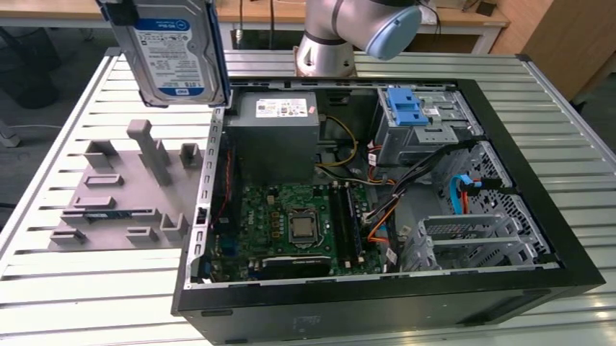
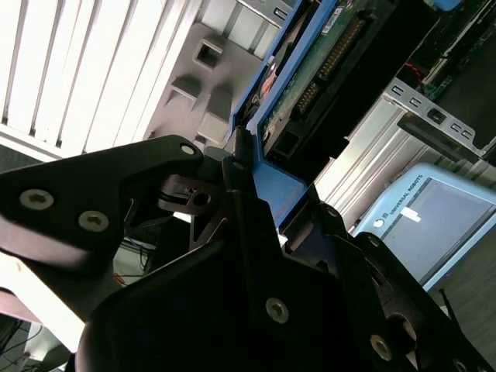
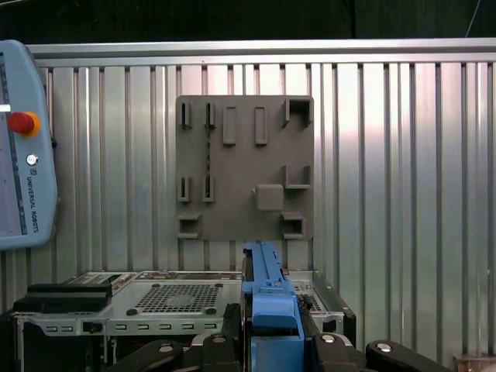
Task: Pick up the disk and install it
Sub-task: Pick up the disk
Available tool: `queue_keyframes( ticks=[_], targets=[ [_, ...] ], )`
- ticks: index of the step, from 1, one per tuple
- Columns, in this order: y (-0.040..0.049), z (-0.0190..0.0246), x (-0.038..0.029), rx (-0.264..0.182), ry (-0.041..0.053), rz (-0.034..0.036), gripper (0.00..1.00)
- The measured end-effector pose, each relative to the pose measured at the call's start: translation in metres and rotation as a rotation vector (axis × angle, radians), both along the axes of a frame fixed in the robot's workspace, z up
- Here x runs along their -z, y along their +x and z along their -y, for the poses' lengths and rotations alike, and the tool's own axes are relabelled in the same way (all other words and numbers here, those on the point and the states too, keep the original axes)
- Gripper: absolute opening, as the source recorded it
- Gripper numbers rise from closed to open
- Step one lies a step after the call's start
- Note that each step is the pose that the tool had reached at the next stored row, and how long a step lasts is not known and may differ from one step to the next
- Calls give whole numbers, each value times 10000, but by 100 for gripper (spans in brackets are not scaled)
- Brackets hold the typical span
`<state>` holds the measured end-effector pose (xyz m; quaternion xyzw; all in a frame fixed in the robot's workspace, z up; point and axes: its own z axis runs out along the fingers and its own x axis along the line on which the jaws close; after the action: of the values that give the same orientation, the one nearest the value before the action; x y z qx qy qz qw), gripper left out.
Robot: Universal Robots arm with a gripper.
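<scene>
Exterior view, disk (image 1: 178, 54) upright in the air above computer case (image 1: 385, 317) corner, top cut off, first wrist view, gripper (image 3: 271, 329) clamped on its blue carrier edge, drive body hidden.

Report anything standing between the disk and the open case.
Nothing visible does. The end effector holds the disk in the air near the case, whose top is open. Inside, black cables cross in front of the drive cage at the exterior view's right.

Your exterior view looks steeply down on the case (image 1: 405, 216), fixture plate (image 1: 115, 194) at nine o'clock. Both wrist views, tight behind the gripper (image 3: 271, 322), share the disk (image 3: 263, 271) and that plate.
</scene>
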<state>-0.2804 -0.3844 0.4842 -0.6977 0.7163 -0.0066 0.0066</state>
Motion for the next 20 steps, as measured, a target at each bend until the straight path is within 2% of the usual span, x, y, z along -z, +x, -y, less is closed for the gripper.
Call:
queue_keyframes(
  ticks=[20],
  targets=[
    [184,0,-1,0,-1,-1,36]
  ],
)
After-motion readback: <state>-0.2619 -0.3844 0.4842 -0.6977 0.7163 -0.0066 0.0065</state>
